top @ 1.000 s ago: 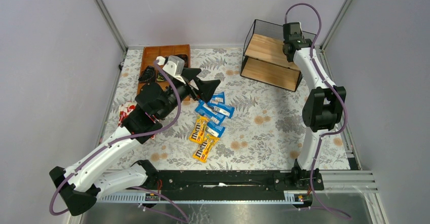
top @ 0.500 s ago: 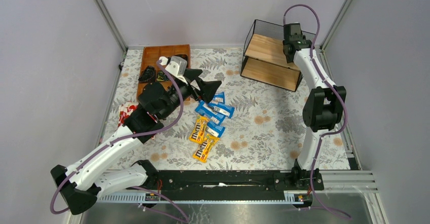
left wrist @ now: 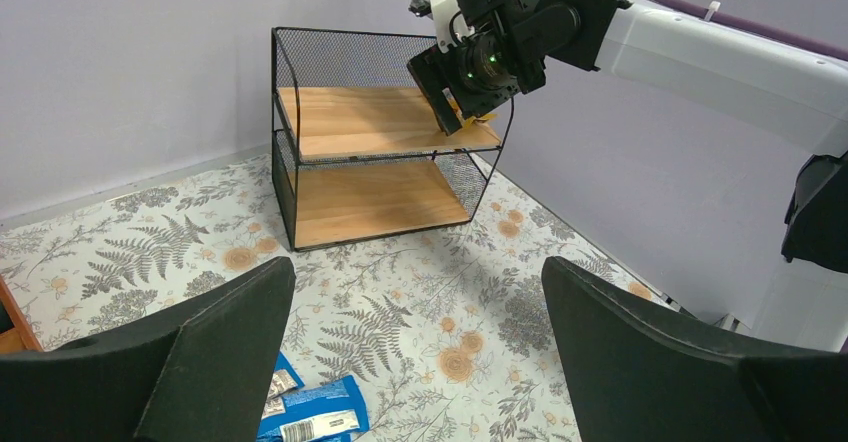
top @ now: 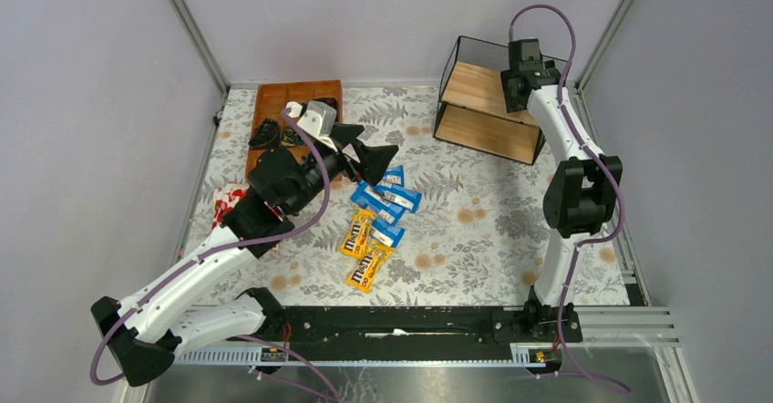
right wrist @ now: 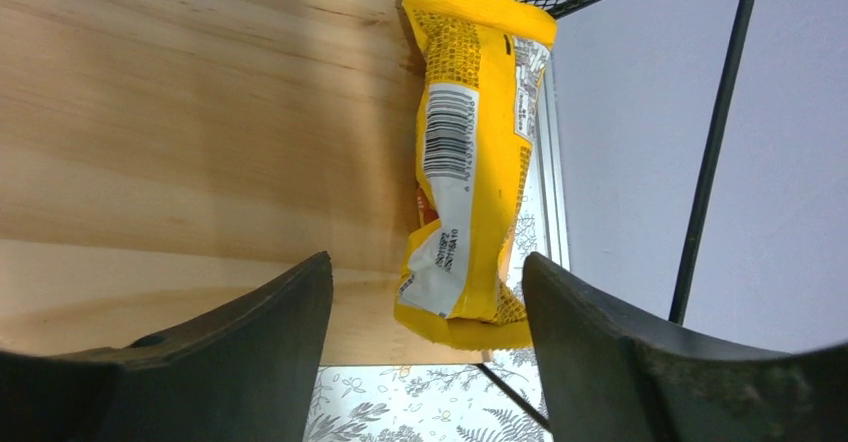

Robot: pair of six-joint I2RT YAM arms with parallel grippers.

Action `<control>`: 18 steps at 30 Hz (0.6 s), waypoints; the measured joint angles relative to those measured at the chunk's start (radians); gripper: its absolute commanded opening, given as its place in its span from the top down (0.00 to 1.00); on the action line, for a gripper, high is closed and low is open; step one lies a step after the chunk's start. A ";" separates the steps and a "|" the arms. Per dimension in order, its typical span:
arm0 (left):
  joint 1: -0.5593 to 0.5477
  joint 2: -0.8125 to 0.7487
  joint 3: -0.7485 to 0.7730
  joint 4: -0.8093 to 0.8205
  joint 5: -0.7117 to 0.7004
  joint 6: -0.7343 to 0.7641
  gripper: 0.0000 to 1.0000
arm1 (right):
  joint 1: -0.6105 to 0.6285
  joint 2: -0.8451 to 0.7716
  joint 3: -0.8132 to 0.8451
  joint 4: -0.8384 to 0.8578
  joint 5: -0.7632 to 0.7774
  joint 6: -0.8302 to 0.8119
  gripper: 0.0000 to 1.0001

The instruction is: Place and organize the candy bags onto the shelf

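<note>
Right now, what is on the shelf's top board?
One yellow candy bag lies at the top board's edge, barcode side up, beneath the open right claw. Its printed front faces down, unseen.

We've got the shelf (top: 469, 84) at upper right of the top view, at the back of the table (top: 474, 230). One candy bag (right wrist: 470, 162) lies flat on its top board, along the right end as the left wrist view shows it. The other candy bags (top: 381, 207) sit in a loose cluster mid-frame, some overlapping, lower left of the shelf. Compartment tray (top: 305, 93) is upper left, with the pouch (top: 226, 207) below it at the left edge.
</note>
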 measured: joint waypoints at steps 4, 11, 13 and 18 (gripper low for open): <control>0.000 0.000 0.000 0.000 0.000 0.000 0.01 | 0.053 -0.013 0.003 -0.034 0.025 0.017 0.08; 0.000 -0.008 0.000 0.000 0.000 0.000 0.01 | 0.301 -0.136 -0.087 -0.091 0.030 0.144 0.00; 0.000 -0.013 0.000 0.000 -0.001 0.000 0.01 | 0.385 -0.229 -0.200 -0.079 -0.024 0.215 0.00; 0.000 -0.027 0.000 0.000 -0.014 0.000 0.01 | 0.517 -0.491 -0.639 0.146 -0.341 0.471 0.00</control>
